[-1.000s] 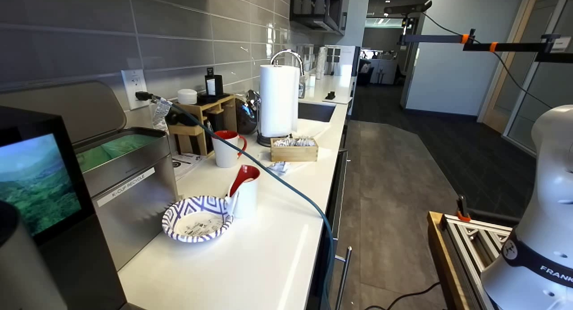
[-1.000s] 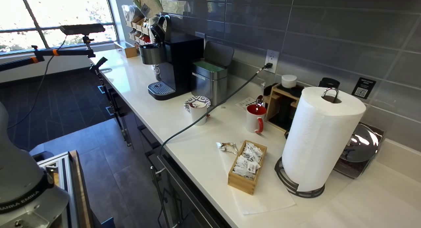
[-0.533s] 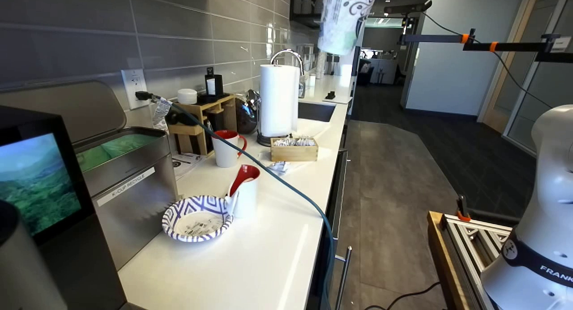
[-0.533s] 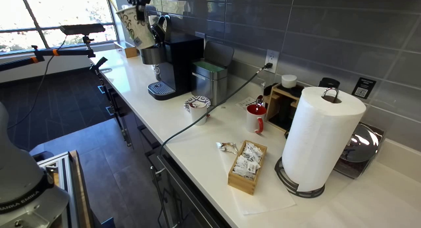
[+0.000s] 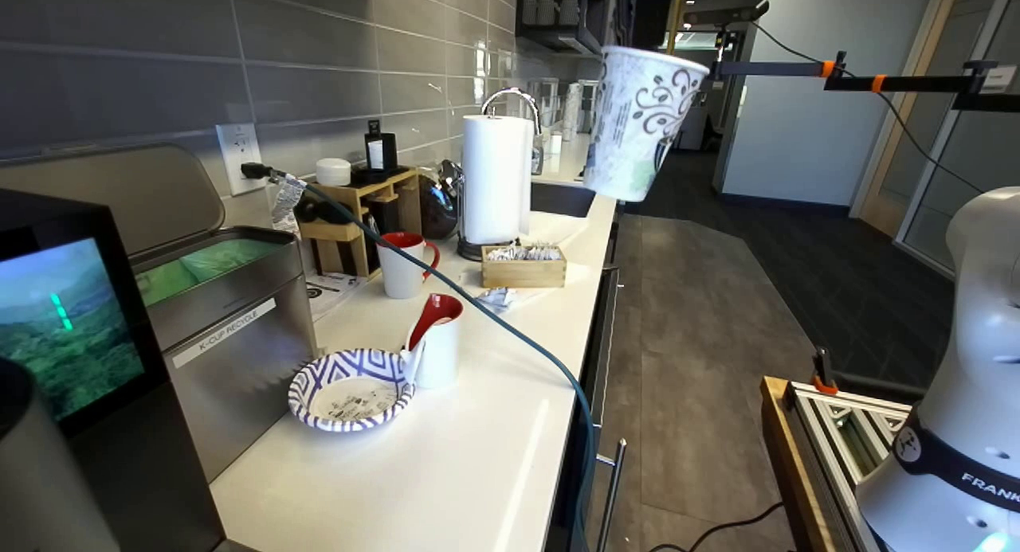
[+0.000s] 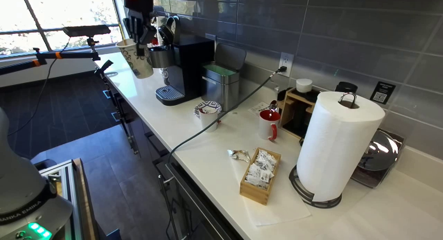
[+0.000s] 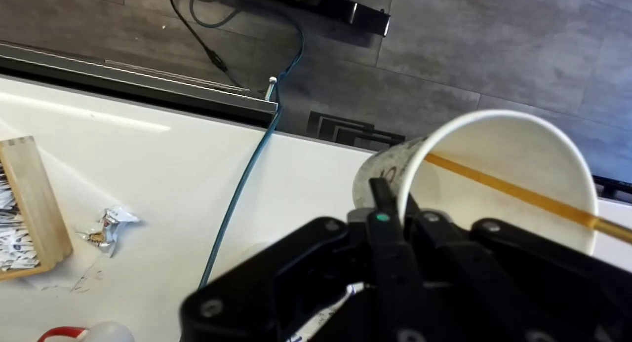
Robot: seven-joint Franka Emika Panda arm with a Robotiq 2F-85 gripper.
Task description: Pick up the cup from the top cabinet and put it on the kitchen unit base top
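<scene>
Claw [image 7: 398, 199]: is clamping the cup [image 5: 644, 122] at its rim.
Cup: is hanging tilted in mid-air, higher than the desk [image 5: 470, 456]; pick-up is looking done.
Desk: is awaiting the cup; lowering, levelling and releasing are probably remaining.

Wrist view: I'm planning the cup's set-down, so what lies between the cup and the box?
Across the wrist view, the blue cable runs nearer the cup, and a wrapper lies nearer the box; countertop shows around both.
</scene>
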